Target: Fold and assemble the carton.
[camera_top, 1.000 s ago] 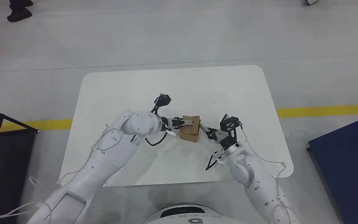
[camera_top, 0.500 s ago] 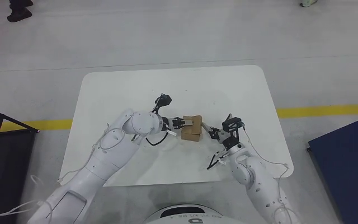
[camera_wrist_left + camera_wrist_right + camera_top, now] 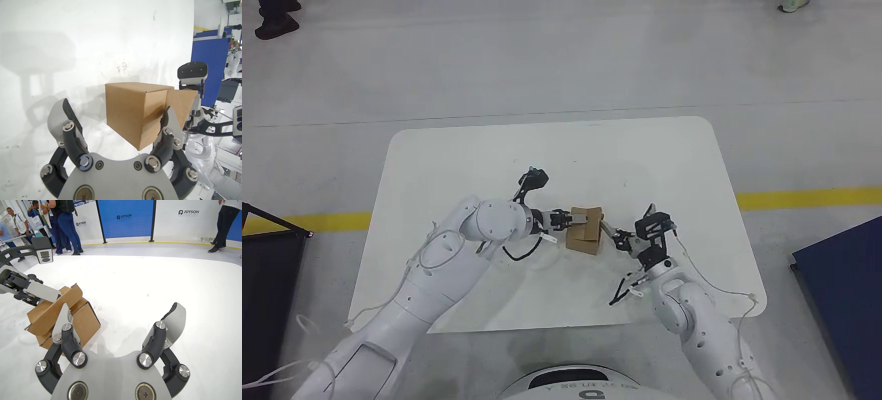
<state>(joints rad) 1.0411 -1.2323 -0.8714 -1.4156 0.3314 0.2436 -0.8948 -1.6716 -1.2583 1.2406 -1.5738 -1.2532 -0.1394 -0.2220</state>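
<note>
A small brown carton (image 3: pixel 583 228) stands near the middle of the white table (image 3: pixel 442 170), with one flap (image 3: pixel 56 308) bent over its top. My left gripper (image 3: pixel 560 221) is at the carton's left side, open. In the left wrist view the carton (image 3: pixel 130 113) sits between its fingers; one fingertip (image 3: pixel 168 118) touches the flap side, the other pad (image 3: pixel 72 115) is apart. My right gripper (image 3: pixel 618 240) is at the carton's right side, open. One of its fingers (image 3: pixel 63 315) rests against the carton (image 3: pixel 83 321); the other finger (image 3: pixel 175 317) is over bare table.
The table's bare white top surrounds the carton on all sides. A yellow floor line (image 3: pixel 812 198) and a blue panel (image 3: pixel 842 290) lie to the right of the table. People stand beyond the far table edge (image 3: pixel 132 256).
The right arm has drawn slightly nearer to the robot's body. The carton and the left gripper have barely shifted.
</note>
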